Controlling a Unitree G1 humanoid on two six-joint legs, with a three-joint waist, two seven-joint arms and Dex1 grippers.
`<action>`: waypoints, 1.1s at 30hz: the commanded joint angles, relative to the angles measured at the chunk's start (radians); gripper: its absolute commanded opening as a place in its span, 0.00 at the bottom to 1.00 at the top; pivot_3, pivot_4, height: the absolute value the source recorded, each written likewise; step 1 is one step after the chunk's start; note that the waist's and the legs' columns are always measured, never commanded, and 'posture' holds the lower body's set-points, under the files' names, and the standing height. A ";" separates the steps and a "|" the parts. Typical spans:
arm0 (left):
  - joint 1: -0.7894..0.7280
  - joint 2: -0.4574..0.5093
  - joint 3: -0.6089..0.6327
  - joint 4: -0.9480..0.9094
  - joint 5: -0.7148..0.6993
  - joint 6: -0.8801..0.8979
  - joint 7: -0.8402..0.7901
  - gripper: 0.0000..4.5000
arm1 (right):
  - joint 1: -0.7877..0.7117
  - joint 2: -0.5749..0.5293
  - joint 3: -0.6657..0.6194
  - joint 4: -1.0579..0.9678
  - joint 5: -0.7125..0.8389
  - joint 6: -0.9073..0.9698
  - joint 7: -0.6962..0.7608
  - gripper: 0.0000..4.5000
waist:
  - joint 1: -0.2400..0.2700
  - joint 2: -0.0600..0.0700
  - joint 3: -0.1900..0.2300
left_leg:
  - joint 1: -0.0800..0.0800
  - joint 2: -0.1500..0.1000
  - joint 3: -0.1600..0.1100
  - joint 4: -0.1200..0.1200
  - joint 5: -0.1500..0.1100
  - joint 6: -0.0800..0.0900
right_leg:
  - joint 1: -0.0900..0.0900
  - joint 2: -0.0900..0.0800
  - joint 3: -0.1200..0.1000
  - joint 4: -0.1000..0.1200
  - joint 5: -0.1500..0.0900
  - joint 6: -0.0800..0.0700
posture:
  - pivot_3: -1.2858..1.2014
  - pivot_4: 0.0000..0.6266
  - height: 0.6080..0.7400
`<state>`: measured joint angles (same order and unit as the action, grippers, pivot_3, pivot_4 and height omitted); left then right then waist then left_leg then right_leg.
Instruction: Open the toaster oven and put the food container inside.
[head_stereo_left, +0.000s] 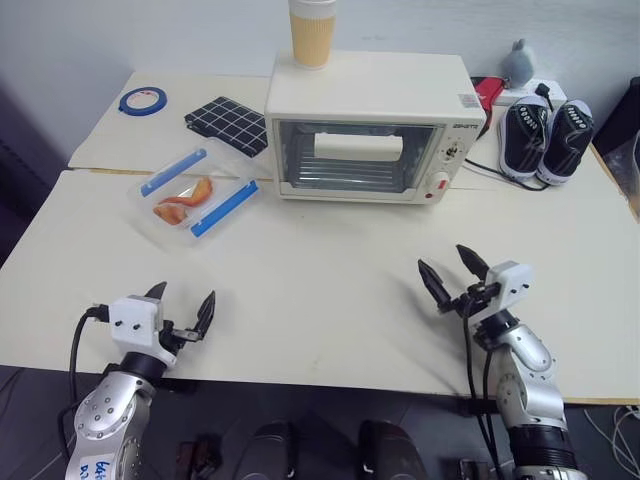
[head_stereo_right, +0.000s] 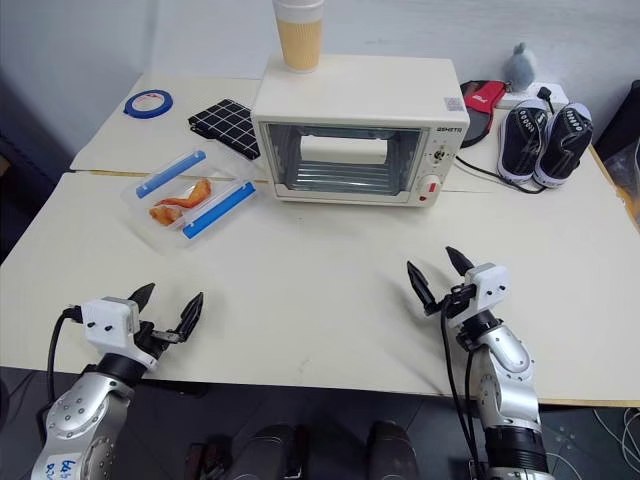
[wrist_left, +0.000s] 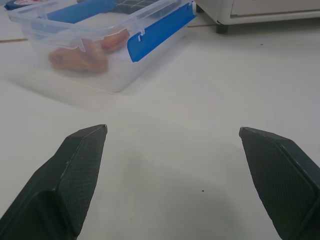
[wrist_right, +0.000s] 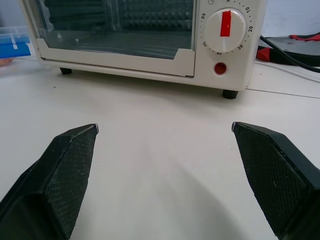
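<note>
The cream-white toaster oven (head_stereo_left: 370, 125) stands at the back middle of the table with its glass door shut and the bar handle (head_stereo_left: 358, 146) across it. Left of it lies the clear food container (head_stereo_left: 193, 192) with blue clips and orange food inside. My left gripper (head_stereo_left: 183, 311) hovers open over the table's near left edge, pointing toward the container (wrist_left: 100, 42). My right gripper (head_stereo_left: 453, 273) is open at the near right, aimed at the oven's knob side (wrist_right: 226, 30). Neither holds anything.
A paper cup (head_stereo_left: 313, 32) stands on the oven's top. A black grid cloth (head_stereo_left: 230, 123) and a blue tape roll (head_stereo_left: 142, 100) lie at the back left. A pair of shoes (head_stereo_left: 545, 138) and cables sit right of the oven.
</note>
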<state>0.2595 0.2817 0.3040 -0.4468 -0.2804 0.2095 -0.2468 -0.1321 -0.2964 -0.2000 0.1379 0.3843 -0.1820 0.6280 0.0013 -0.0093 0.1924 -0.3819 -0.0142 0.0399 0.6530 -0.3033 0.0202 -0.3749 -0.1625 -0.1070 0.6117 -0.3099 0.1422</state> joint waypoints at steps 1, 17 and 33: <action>-0.007 0.007 0.015 -0.014 -0.023 -0.017 -0.020 1.00 | 0.003 -0.007 0.004 -0.039 0.025 0.005 0.031 0.99 | 0.000 0.000 0.000 | 0.000 0.000 0.000 0.000 0.000 0.000 | 0.000 0.000 0.000 0.000 0.000 0.000 | 0.52 0.24 1.00; -0.307 0.389 0.123 0.031 -0.611 0.274 -0.468 1.00 | -0.465 -0.247 0.062 0.088 0.173 0.406 0.338 0.99 | -0.003 0.003 0.002 | -0.004 0.002 -0.001 0.006 0.000 0.000 | -0.001 0.002 -0.002 0.001 0.001 -0.002 | 0.52 0.24 1.00; -0.376 0.304 0.040 0.079 -0.466 0.201 -0.429 1.00 | -0.723 -0.096 0.100 0.286 0.092 0.281 0.421 0.99 | -0.006 0.003 0.002 | -0.005 0.002 -0.001 0.008 -0.001 0.000 | -0.001 0.002 -0.003 0.000 0.001 -0.001 | 0.52 0.24 1.00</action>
<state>-0.1073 0.5888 0.3345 -0.3641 -0.7542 0.4326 -0.6789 -0.8408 -0.3984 -0.0911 0.4798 0.4606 0.1234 1.0212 -0.0047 -0.0062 0.1944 -0.3871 -0.0120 0.0388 0.6608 -0.3039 0.0200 -0.3760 -0.1602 -0.1095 0.6119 -0.3090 0.1411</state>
